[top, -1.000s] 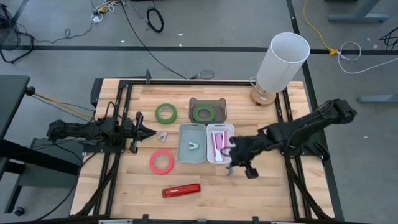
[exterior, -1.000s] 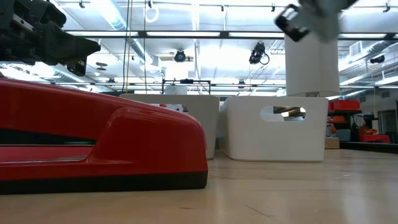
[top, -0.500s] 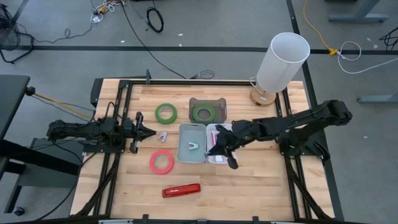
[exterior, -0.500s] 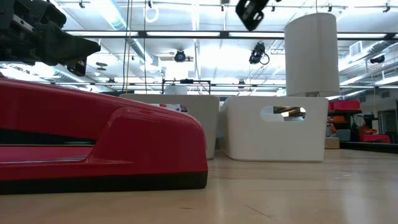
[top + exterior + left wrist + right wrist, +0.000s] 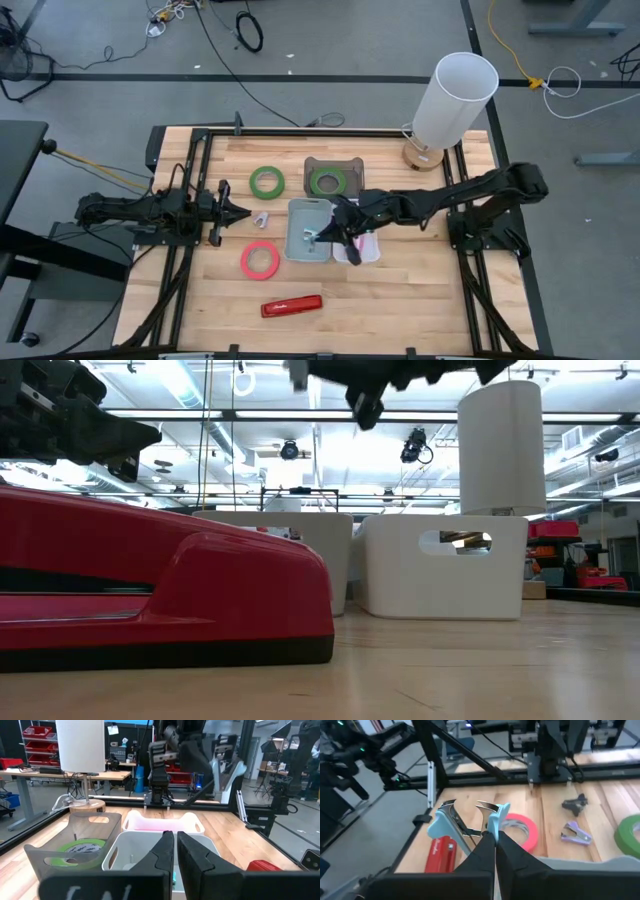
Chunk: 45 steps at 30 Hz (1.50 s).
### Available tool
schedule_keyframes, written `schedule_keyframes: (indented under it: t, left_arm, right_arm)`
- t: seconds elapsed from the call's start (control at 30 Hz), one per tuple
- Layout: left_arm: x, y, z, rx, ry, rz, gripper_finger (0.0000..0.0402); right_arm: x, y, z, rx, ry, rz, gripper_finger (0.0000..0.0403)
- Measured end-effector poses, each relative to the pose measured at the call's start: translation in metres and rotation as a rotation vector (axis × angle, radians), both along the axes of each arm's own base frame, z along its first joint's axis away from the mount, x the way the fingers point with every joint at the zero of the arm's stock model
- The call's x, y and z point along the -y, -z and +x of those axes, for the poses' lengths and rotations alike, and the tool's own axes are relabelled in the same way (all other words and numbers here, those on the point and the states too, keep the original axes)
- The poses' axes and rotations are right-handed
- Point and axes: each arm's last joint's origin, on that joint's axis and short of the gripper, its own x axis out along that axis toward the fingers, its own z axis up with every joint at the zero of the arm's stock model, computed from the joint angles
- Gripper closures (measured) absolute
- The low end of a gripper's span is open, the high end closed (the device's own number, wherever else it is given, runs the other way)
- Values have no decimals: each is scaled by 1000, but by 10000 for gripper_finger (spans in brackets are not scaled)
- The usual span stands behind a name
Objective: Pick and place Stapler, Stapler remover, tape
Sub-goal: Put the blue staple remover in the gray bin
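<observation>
My right gripper (image 5: 322,237) is shut on a light-blue staple remover (image 5: 470,822) above the left white bin (image 5: 296,245). A second light-blue remover lies inside that bin. A red stapler (image 5: 292,305) and a red tape roll (image 5: 260,260) lie flat on the table near the front. A small purple staple remover (image 5: 575,833) lies left of the bins. One green tape roll (image 5: 267,182) lies on the table. Another green roll (image 5: 327,182) lies in a dark grey bin. My left gripper (image 5: 243,212) is shut and empty at the table's left. My right gripper pinches one blue wing of the staple remover (image 5: 496,820) between its two fingertips. The other wing (image 5: 440,826) and the metal claws (image 5: 485,809) stand free beyond the fingers. The fingers reach in from the table's right. The remover is lifted clear above the bin.
The right white bin (image 5: 362,208) holds a pink item. A tall white lamp (image 5: 455,100) stands at the back right. A small dark item (image 5: 577,803) lies near the purple remover. Black rails run along the table's left and right sides.
My right gripper has gone toward the table's left edge, from the front right of the bins, across the right bin, to above the left white bin. It has carried the light-blue staple remover with it, clear of the table. My left arm has kept still.
</observation>
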Motion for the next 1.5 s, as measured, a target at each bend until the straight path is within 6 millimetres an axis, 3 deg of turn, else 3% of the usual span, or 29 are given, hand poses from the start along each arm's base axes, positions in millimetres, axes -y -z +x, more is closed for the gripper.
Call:
schedule_keyframes:
  t: [0.4, 0.93, 1.3, 1.5]
  left_arm:
    - [0, 0, 0, 0, 0, 0, 374]
    - [0, 0, 0, 1, 0, 0, 374]
    - [0, 0, 0, 1, 0, 0, 374]
    - [0, 0, 0, 1, 0, 0, 374]
  right_arm:
    - [7, 44, 18, -136, 29, -9, 402]
    - [23, 76, 24, -273, 106, -10, 402]
    - [27, 84, 22, -356, 116, -15, 402]
    - [34, 67, 28, -421, 94, -86, 402]
